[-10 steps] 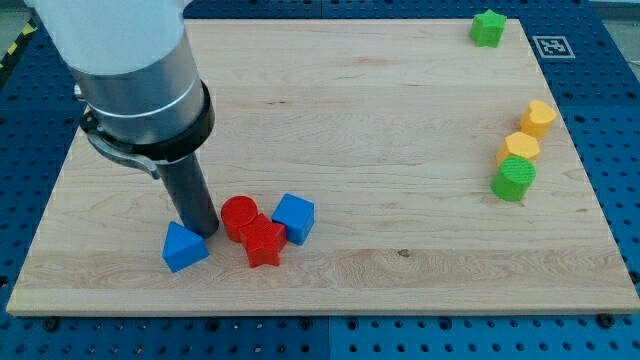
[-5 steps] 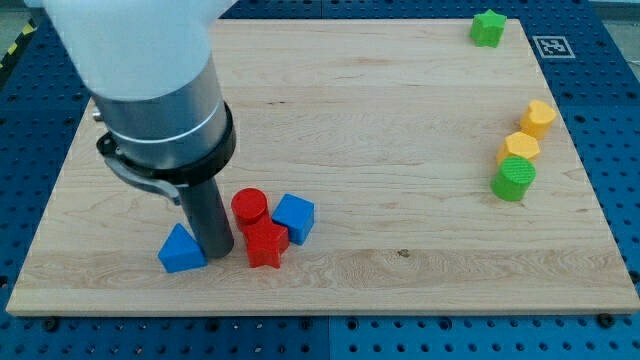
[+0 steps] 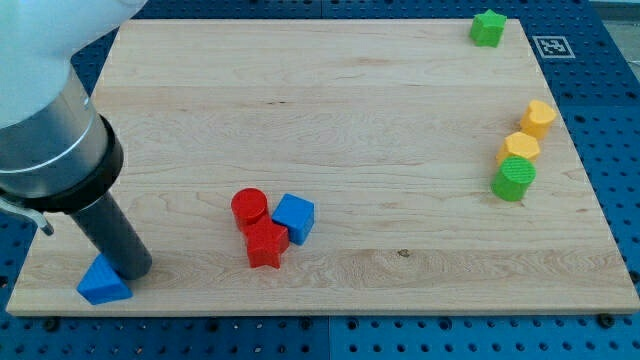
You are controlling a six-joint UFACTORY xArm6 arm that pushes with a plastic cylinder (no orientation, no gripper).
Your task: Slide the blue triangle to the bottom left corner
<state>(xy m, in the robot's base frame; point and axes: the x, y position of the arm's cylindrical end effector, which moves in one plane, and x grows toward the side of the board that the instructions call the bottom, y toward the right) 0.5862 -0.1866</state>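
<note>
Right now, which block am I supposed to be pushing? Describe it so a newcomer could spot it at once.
Start at the wooden board and go to its corner at the view's bottom left. The blue triangle sits there alone, with my tip touching its right side. The only other blue block is a cube near the board's middle, huddled with two red blocks.

Eight blocks sit on the wooden board [image 3: 400, 100]: two blue (a triangle [image 3: 102, 282] and a cube [image 3: 294, 218]), two red [image 3: 249, 208] [image 3: 265, 244], two yellow [image 3: 538, 118] [image 3: 519, 148], two green [image 3: 488, 27] [image 3: 513, 179].
</note>
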